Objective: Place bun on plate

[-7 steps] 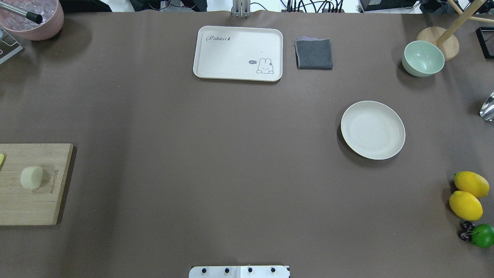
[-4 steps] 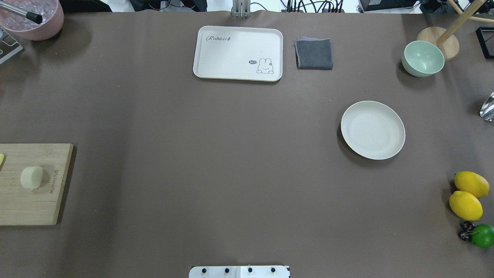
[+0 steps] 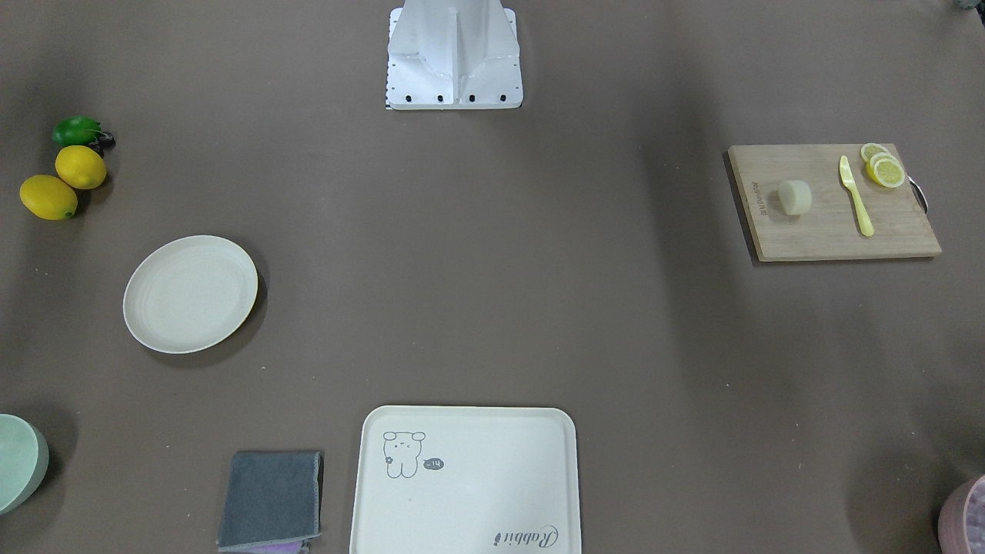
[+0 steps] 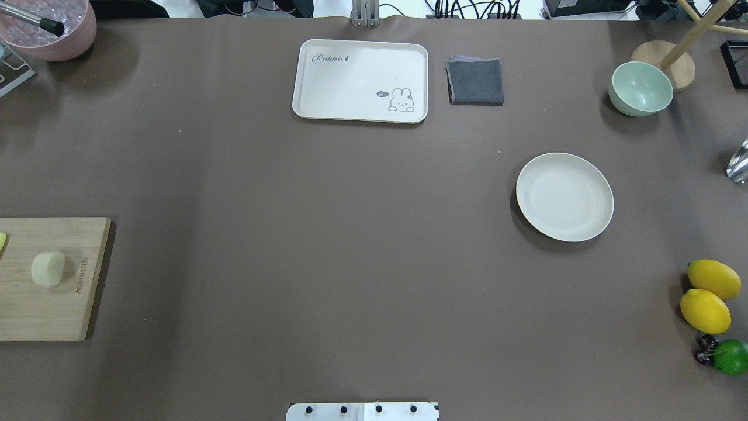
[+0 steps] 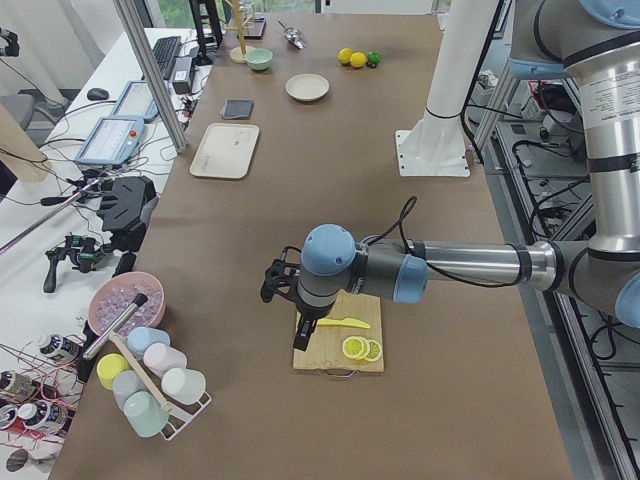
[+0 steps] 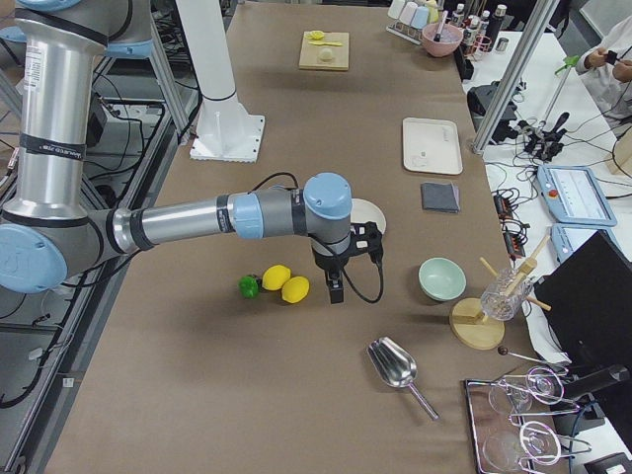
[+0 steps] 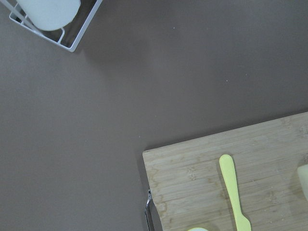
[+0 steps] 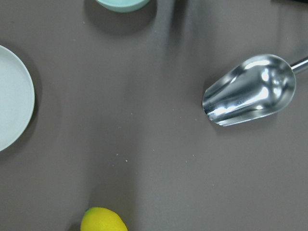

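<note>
The bun (image 4: 48,269) is a small pale lump lying on a wooden cutting board (image 4: 58,316) at the table's left edge. It also shows in the front-facing view (image 3: 794,197) and at the edge of the left wrist view (image 7: 303,180). The empty cream plate (image 4: 564,197) (image 3: 191,294) (image 8: 12,96) sits far off on the right half. My left gripper (image 5: 298,338) hangs above the board's outer end, seen only from the side; I cannot tell its state. My right gripper (image 6: 334,293) hovers near the lemons beside the plate (image 6: 373,211), and I cannot tell its state either.
A yellow knife (image 3: 856,196) and lemon slices (image 3: 883,168) share the board. A rabbit tray (image 4: 360,80), grey cloth (image 4: 475,82) and green bowl (image 4: 640,88) line the far side. Two lemons (image 4: 708,295), a lime (image 4: 730,356) and a metal scoop (image 8: 250,90) lie at right.
</note>
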Controlling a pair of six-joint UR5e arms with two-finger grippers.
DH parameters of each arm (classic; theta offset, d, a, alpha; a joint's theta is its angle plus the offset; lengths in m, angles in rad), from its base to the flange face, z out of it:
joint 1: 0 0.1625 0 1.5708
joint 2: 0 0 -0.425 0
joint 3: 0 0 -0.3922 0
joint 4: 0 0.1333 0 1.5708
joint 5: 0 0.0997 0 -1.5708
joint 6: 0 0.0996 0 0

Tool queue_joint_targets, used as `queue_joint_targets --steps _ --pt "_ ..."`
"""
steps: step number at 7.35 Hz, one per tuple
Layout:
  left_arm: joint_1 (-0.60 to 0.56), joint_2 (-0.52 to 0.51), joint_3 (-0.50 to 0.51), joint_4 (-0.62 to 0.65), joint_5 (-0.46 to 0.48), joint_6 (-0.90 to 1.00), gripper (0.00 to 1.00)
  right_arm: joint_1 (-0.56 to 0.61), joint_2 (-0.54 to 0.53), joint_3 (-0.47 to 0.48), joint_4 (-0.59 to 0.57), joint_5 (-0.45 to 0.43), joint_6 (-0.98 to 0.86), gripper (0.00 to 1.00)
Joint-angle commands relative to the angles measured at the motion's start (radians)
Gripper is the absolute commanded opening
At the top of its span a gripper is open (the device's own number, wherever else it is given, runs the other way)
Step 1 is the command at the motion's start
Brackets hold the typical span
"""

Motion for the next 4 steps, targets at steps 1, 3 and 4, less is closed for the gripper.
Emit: queue_joint_targets --steps 1,3,4 --pt "0.000 -0.121 0.066 -0.077 -0.009 -0.001 0.98 0.000 0.033 0.036 0.000 0.005 0.003 1.00" --pt "0.000 -0.121 0.077 -0.095 -0.121 0.005 0.98 -0.012 0.053 0.041 0.022 0.006 0.072 1.00" --pt "0.000 -0.127 0.077 -0.095 -0.144 0.004 0.98 -0.047 0.053 0.036 0.075 0.006 0.139 1.00"
